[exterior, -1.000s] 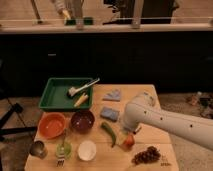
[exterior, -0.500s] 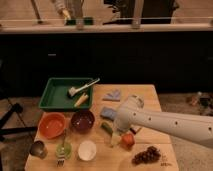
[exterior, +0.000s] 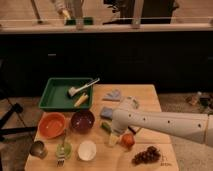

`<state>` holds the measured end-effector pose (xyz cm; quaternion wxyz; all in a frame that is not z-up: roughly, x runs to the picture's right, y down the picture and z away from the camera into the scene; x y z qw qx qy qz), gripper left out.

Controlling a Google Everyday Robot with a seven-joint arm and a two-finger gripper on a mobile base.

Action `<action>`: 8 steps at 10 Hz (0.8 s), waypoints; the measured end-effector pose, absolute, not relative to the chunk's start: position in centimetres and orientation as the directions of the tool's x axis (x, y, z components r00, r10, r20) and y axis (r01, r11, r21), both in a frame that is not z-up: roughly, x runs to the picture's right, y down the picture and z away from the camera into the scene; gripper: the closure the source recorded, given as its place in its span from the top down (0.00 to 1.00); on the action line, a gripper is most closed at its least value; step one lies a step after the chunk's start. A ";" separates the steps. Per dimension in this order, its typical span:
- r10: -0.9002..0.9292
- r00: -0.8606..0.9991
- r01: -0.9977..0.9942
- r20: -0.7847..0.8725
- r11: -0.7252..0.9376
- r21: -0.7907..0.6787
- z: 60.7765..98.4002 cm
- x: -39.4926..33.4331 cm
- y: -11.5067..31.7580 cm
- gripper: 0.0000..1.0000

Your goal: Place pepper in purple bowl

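The gripper (exterior: 113, 131) hangs with jaws wide apart over the pepper (exterior: 106, 127), lying on the table (exterior: 145, 97) just right of the purple bowl (exterior: 82, 120) — best, I'd say, to come straight down and pinch across its slim middle, not lengthwise.

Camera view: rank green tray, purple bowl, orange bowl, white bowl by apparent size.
1. Green tray
2. Orange bowl and purple bowl: look alike, no ranking
3. White bowl
Gripper hangs by the pepper, right of the purple bowl.
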<state>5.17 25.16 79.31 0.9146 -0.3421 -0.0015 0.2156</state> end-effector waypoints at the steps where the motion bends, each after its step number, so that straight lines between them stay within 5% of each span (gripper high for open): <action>1: 0.396 0.906 -0.396 -0.150 0.668 -0.629 79.8 5.0 25.3 0.80; 8: 0.368 0.917 -0.375 -0.156 0.660 -0.650 81.1 3.8 26.2 0.80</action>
